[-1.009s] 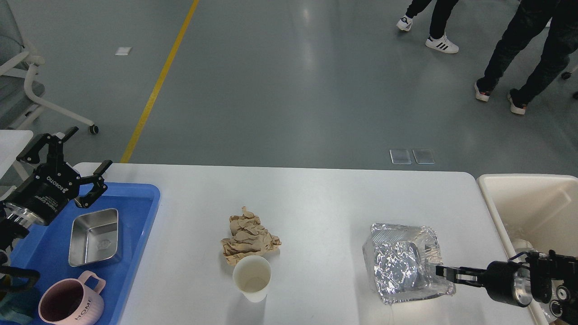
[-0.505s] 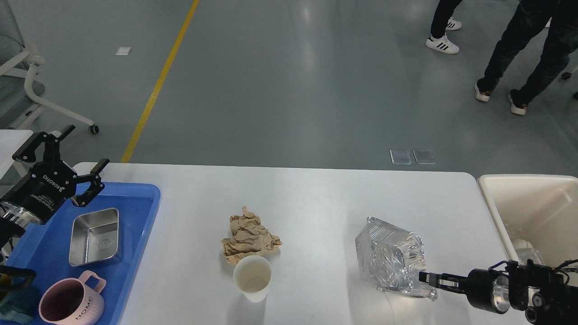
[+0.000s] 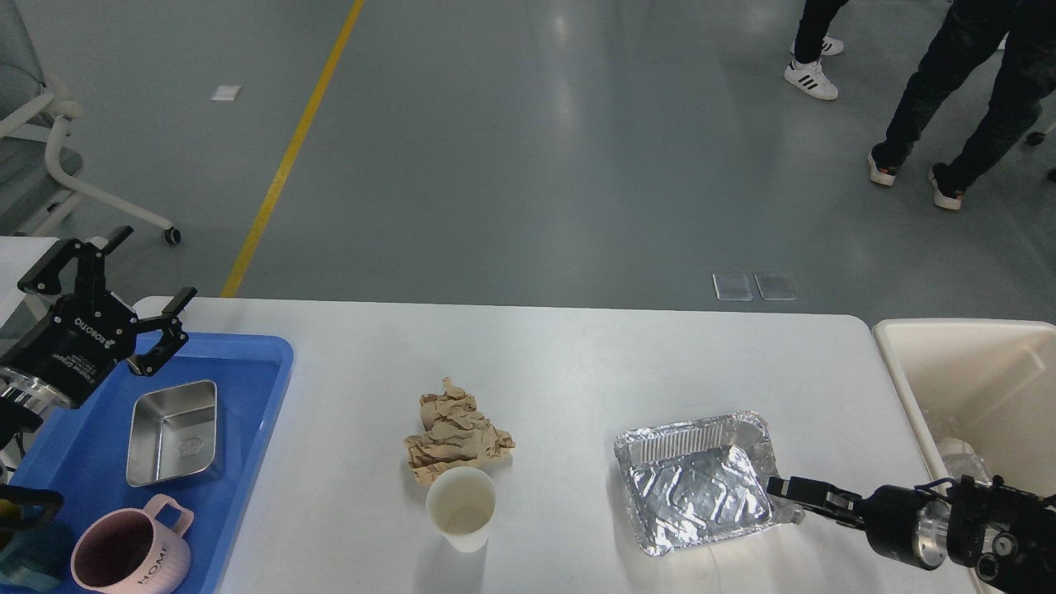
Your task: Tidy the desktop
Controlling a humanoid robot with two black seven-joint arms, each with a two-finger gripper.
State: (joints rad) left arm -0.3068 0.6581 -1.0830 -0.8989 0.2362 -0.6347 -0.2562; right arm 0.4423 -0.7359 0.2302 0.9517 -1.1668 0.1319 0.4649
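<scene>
Floor (image 3: 528, 148): grey, smooth, glossy; pale light is reflected beyond the table's far edge.
Yellow line (image 3: 289, 153): painted on the floor, run diagonally toward the table's far left corner.
White chair base (image 3: 91, 194): seen left of the yellow line, on castors.
Clear floor plates (image 3: 752, 286): two, set just beyond the table's far edge.

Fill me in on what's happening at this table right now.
A humanoid robot is tidying the desktop. Its right end effector is at the near right corner of a foil tray that lies open side up; whether it grips the rim cannot be told. The left end effector hangs open above the blue tray, which holds a steel container and a pink mug. Crumpled brown paper and a paper cup sit mid-table. A cream bin stands at the right.
</scene>
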